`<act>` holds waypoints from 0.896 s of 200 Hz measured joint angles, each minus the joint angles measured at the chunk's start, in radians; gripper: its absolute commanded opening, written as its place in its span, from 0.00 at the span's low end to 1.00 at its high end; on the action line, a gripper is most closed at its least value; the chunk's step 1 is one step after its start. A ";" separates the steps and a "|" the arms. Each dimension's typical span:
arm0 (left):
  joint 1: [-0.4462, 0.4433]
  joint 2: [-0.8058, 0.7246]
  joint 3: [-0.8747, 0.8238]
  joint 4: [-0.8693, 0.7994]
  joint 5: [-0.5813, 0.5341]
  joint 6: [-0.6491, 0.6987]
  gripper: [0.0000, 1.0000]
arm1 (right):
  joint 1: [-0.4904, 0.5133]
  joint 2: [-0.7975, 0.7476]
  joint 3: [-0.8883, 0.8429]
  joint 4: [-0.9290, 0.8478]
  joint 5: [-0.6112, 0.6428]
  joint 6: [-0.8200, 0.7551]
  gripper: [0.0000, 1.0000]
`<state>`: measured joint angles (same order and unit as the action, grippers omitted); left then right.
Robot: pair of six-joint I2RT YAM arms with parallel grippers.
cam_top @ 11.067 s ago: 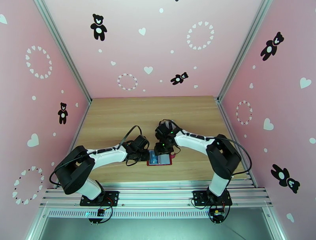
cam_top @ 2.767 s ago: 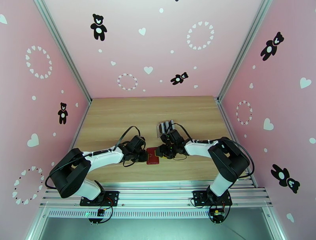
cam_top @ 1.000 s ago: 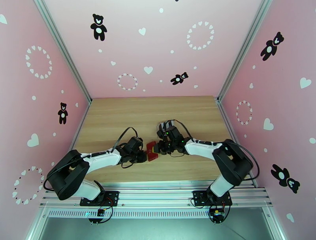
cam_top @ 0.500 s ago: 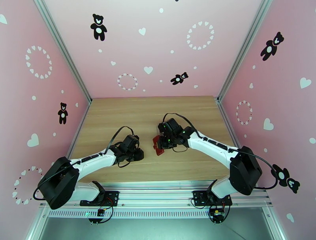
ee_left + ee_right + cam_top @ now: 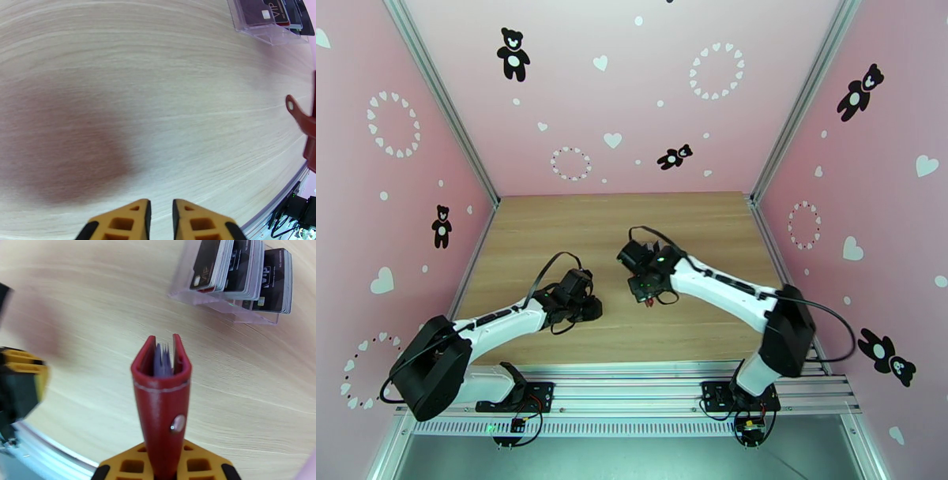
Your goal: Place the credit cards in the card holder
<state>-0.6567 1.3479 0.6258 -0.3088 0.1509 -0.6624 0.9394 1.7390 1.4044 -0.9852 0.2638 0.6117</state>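
My right gripper [image 5: 162,463] is shut on the card holder [image 5: 161,398], a dark-red folded wallet held upright above the table with its snap stud facing the camera. Pale grey edges of credit cards [image 5: 162,357] show between its two flaps. From above, the right gripper [image 5: 645,289] hangs over the table's middle, with a sliver of the red card holder [image 5: 650,301] below it. My left gripper [image 5: 589,310] rests low to its left, apart from the holder. In the left wrist view the left gripper [image 5: 160,207] is slightly open and empty, and the holder's snap tab [image 5: 297,112] shows at the right edge.
A clear plastic slotted rack [image 5: 221,303] with several dark cards stands on the wooden table [image 5: 553,229] behind the holder; the rack [image 5: 272,33] also shows at the top right of the left wrist view. Pink walls enclose three sides.
A second ago both grippers met at the card holder. The right gripper has since lifted it up and back, turning it upright. The left gripper has parted from it and drawn slightly left.
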 measured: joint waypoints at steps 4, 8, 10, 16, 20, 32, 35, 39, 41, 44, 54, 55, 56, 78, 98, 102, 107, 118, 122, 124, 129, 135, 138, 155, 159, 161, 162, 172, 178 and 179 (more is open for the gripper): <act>0.000 0.000 0.000 -0.002 -0.003 0.000 0.25 | 0.007 0.018 0.006 -0.008 0.011 0.000 0.00; 0.001 0.000 0.001 -0.005 -0.003 0.000 0.25 | 0.014 0.037 0.011 -0.015 0.026 0.000 0.00; 0.002 0.000 0.001 -0.006 -0.005 0.000 0.25 | 0.018 0.047 0.013 -0.019 0.033 0.000 0.00; 0.004 -0.001 0.001 -0.011 -0.007 0.000 0.25 | 0.026 0.074 0.018 -0.029 0.054 0.002 0.00; 0.007 -0.003 0.001 -0.015 -0.009 0.000 0.25 | 0.032 0.089 0.021 -0.035 0.066 0.003 0.00; 0.018 -0.012 -0.001 -0.025 -0.010 -0.001 0.25 | 0.044 0.132 0.029 -0.057 0.100 0.007 0.00; 0.021 -0.015 -0.002 -0.026 -0.011 -0.001 0.25 | 0.047 0.141 0.032 -0.062 0.109 0.008 0.00; 0.026 -0.021 -0.003 -0.026 -0.013 -0.001 0.26 | 0.050 0.155 0.038 -0.070 0.122 0.009 0.00; 0.028 -0.023 -0.004 -0.027 -0.013 -0.002 0.26 | 0.050 0.159 0.039 -0.071 0.126 0.010 0.00; 0.031 -0.028 -0.005 -0.028 -0.014 -0.002 0.26 | 0.053 0.170 0.043 -0.076 0.136 0.010 0.00; 0.040 -0.042 -0.010 -0.030 -0.018 -0.003 0.26 | 0.058 0.196 0.057 -0.091 0.164 0.013 0.00; 0.041 -0.043 -0.010 -0.030 -0.018 -0.004 0.26 | 0.058 0.198 0.058 -0.092 0.166 0.013 0.00; 0.042 -0.045 -0.011 -0.031 -0.018 -0.004 0.26 | 0.058 0.201 0.059 -0.092 0.167 0.014 0.00; 0.050 -0.070 -0.021 -0.045 -0.029 -0.004 0.26 | 0.069 0.256 0.094 -0.114 0.217 0.024 0.00; 0.051 -0.081 -0.029 -0.051 -0.033 -0.004 0.26 | 0.089 0.301 0.119 -0.117 0.232 0.034 0.00; 0.052 -0.083 -0.031 -0.051 -0.034 -0.004 0.26 | 0.093 0.309 0.123 -0.118 0.231 0.035 0.00; 0.052 -0.084 -0.034 -0.051 -0.035 -0.004 0.26 | 0.097 0.319 0.128 -0.117 0.232 0.038 0.00; 0.052 -0.085 -0.038 -0.051 -0.036 -0.004 0.26 | 0.107 0.338 0.139 -0.119 0.234 0.044 0.00; 0.052 -0.085 -0.039 -0.051 -0.036 -0.004 0.26 | 0.109 0.344 0.143 -0.120 0.235 0.047 0.00; 0.052 -0.085 -0.040 -0.051 -0.036 -0.004 0.26 | 0.110 0.346 0.145 -0.119 0.236 0.048 0.00; 0.052 -0.085 -0.040 -0.052 -0.036 -0.004 0.26 | 0.114 0.351 0.151 -0.119 0.235 0.051 0.00; 0.052 -0.085 -0.040 -0.051 -0.036 -0.004 0.26 | 0.115 0.356 0.155 -0.119 0.234 0.055 0.02; 0.052 -0.085 -0.040 -0.051 -0.036 -0.004 0.26 | 0.116 0.357 0.156 -0.118 0.232 0.059 0.03; 0.052 -0.085 -0.042 -0.052 -0.036 -0.004 0.26 | 0.117 0.358 0.158 -0.114 0.220 0.067 0.11; 0.052 -0.085 -0.042 -0.051 -0.036 -0.004 0.26 | 0.116 0.358 0.158 -0.113 0.217 0.070 0.14; 0.052 -0.085 -0.042 -0.051 -0.036 -0.004 0.26 | 0.116 0.358 0.158 -0.112 0.215 0.070 0.15; 0.052 -0.085 -0.042 -0.051 -0.036 -0.004 0.26 | 0.116 0.358 0.158 -0.112 0.215 0.071 0.15; 0.052 -0.085 -0.043 -0.051 -0.036 -0.004 0.26 | 0.116 0.358 0.158 -0.108 0.208 0.075 0.21; 0.052 -0.085 -0.043 -0.051 -0.036 -0.004 0.26 | 0.116 0.358 0.158 -0.103 0.198 0.079 0.24; 0.052 -0.085 -0.043 -0.051 -0.036 -0.004 0.26 | 0.116 0.358 0.158 -0.102 0.197 0.080 0.25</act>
<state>-0.6044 1.2629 0.5831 -0.3603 0.1150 -0.6666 1.0554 2.0972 1.5623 -1.0870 0.4610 0.6918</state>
